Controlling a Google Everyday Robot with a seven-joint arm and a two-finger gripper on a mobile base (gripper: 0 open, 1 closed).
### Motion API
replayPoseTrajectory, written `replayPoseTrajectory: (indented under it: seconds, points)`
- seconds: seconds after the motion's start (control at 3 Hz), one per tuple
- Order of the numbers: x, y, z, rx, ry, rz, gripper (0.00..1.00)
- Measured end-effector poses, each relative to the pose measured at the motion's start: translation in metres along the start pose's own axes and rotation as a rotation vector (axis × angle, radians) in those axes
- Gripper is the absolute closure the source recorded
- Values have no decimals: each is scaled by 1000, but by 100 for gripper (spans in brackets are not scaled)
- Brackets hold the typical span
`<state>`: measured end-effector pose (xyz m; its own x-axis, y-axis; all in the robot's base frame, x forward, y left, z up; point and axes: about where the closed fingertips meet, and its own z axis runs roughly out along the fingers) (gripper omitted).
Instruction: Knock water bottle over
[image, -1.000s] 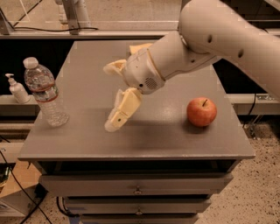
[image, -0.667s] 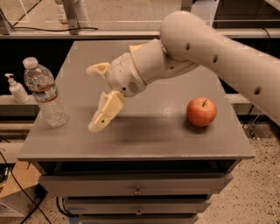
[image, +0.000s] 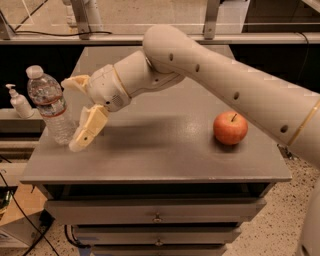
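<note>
End effector (image: 71, 115) released; fingers spread | just beside upright water bottle (image: 49, 105) | apple (image: 230, 128) well apart

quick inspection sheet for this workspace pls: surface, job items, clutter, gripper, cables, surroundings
surface: grey cabinet top, flat, no spills seen
job's things: water bottle upright near the left edge, cap on, not yet knocked over
clutter: apple on the right side of the top, apart from the arm
grippers: gripper open, right beside the bottle; lower finger reaches down by the bottle's base, contact cannot be told
cables: black cable along the rail behind the cabinet
surroundings: pump dispenser on a shelf left of the cabinet; drawers below the top; cardboard box lower left; speckled floor
</note>
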<state>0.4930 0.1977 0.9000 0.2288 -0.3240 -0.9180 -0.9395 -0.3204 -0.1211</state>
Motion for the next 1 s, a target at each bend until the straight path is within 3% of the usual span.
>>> replayPoseTrajectory:
  seconds: [0.33, 0.67, 1.0]
  points:
    - [-15, -8, 28, -54, -62, -31, 0]
    - [-25, -14, 42, -78, -98, -36, 16]
    - [-26, -21, 40, -68, -122, -15, 39]
